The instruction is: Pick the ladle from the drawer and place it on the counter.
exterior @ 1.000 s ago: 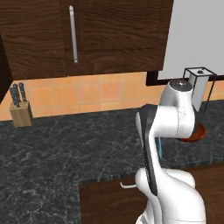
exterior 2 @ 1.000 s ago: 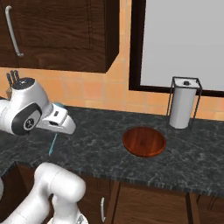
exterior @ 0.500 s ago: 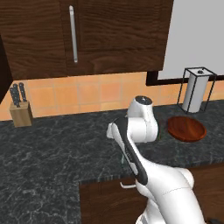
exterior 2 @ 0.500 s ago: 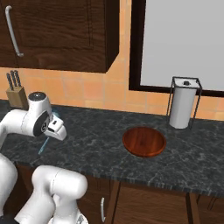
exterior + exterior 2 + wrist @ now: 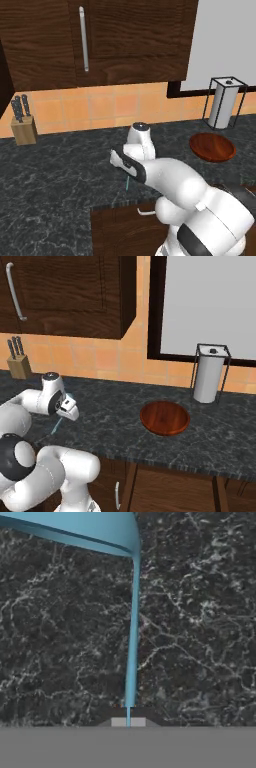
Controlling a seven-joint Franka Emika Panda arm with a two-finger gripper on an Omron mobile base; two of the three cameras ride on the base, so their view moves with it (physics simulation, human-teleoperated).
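Observation:
My gripper (image 5: pixel 127 172) hangs low over the black veined counter (image 5: pixel 60 165), near its front edge, shut on the ladle (image 5: pixel 129 183). From the right, the gripper (image 5: pixel 64 415) holds the thin light-blue handle of the ladle (image 5: pixel 55 427), which slants down toward the counter (image 5: pixel 115 421). In the hand view the ladle's handle (image 5: pixel 132 637) runs straight up from the gripper (image 5: pixel 129 712) to its round bowl at the top edge, with the counter (image 5: pixel 200 637) close behind. The dark brown drawer front (image 5: pixel 120 232) with its small silver handle (image 5: pixel 145 212) sits below the counter's edge.
A knife block (image 5: pixel 24 127) stands at the back left by the tiled wall. A round reddish-brown plate (image 5: pixel 212 147) and a paper towel holder (image 5: pixel 224 102) are at the right. Above hangs a wood cabinet with a long steel bar (image 5: pixel 83 37).
The arm has swung down and to the left from a raised pose, carrying the ladle low over the counter's front part. The plate, once hidden behind the arm, now shows.

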